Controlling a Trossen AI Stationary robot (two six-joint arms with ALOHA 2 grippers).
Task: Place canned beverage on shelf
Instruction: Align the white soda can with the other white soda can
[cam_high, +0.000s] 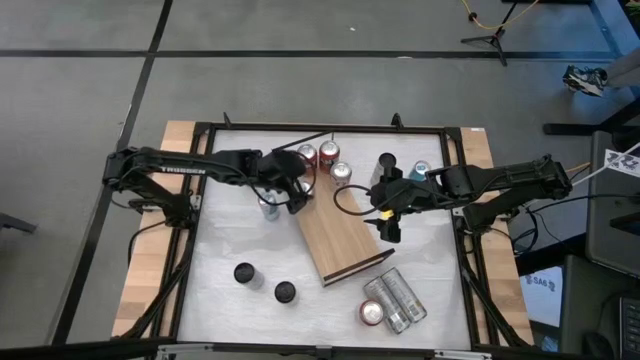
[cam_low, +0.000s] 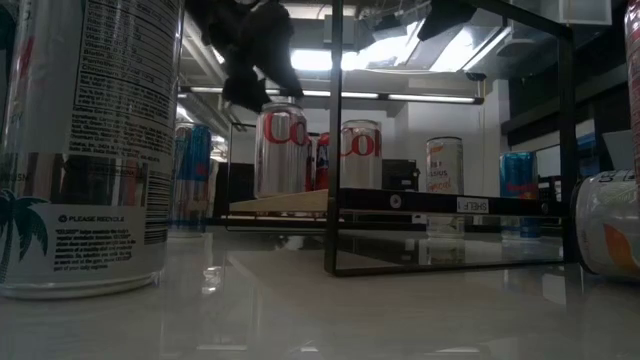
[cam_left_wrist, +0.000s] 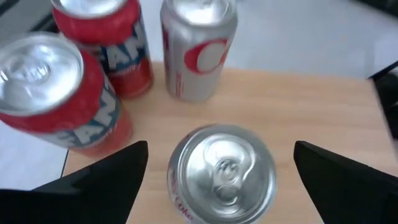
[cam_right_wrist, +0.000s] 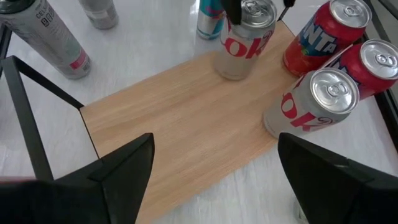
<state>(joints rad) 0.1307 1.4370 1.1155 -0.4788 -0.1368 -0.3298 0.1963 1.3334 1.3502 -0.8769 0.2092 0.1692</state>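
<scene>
The shelf (cam_high: 345, 238) is a light-brown board lying slantwise on the white table. A silver Coke can (cam_left_wrist: 222, 174) stands upright on the board's far left corner. My left gripper (cam_left_wrist: 221, 148) hangs open just above it, one finger on each side of the can's top and both apart from it. Two red cans (cam_left_wrist: 50, 93) (cam_left_wrist: 109, 37) and a second silver can (cam_left_wrist: 198, 50) stand at the board's far end. My right gripper (cam_right_wrist: 217, 180) hovers open over the board's right side (cam_high: 385, 218) with nothing between its fingers.
A blue can (cam_high: 268, 208) stands left of the shelf under my left arm. Two dark-topped cans (cam_high: 244, 272) (cam_high: 285, 292) stand near the front left. Some cans lie on their sides (cam_high: 390, 300) at the front right. The shelf's thin black rail (cam_low: 335, 150) rises at its near end.
</scene>
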